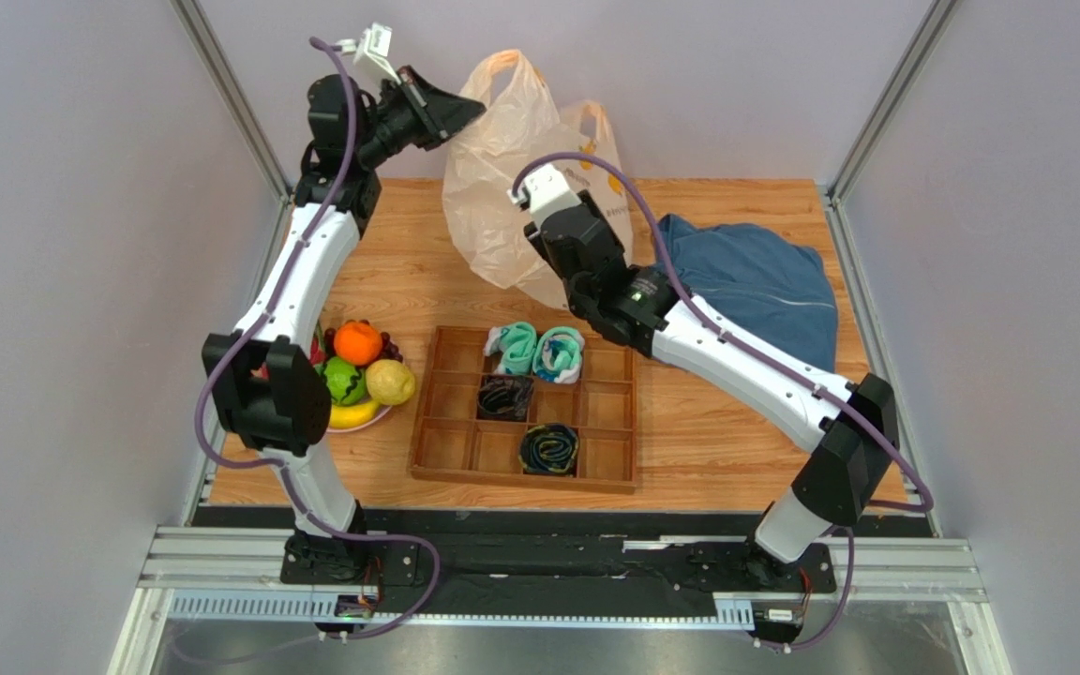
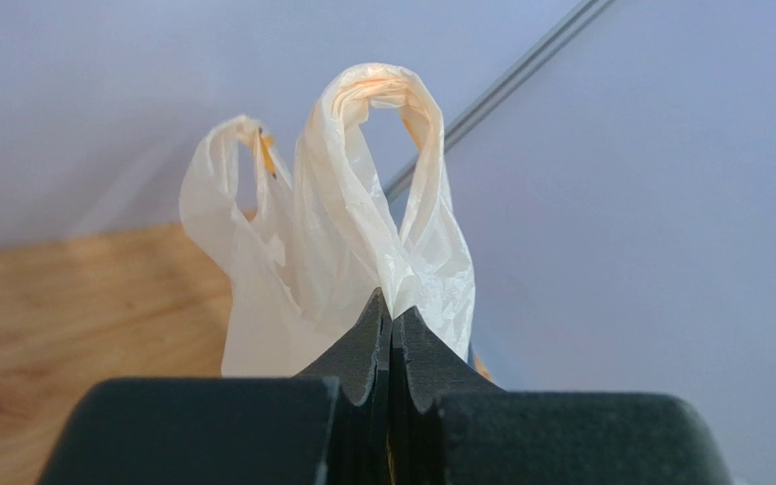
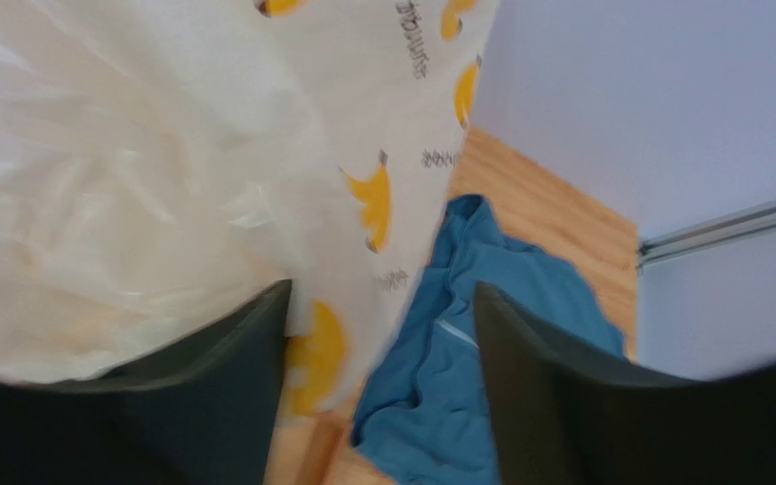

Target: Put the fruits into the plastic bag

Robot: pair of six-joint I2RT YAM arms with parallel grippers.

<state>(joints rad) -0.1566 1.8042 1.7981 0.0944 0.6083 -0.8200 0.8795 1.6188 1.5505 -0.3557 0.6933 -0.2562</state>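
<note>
The left gripper's [image 2: 392, 321] fingers are pressed together on a pinch of the plastic bag's [image 1: 504, 183] rim; the right gripper's [image 3: 382, 313] fingers stand apart at the bag's near side. The fruits [image 1: 359, 369] sit heaped well nearer than the bag, so apparently none is bagged yet.

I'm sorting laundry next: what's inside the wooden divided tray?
The brown wooden divided tray holds two teal-and-white rolled socks, a black rolled sock and a dark yellow-flecked rolled sock. The white right arm covers its far right corner.
</note>
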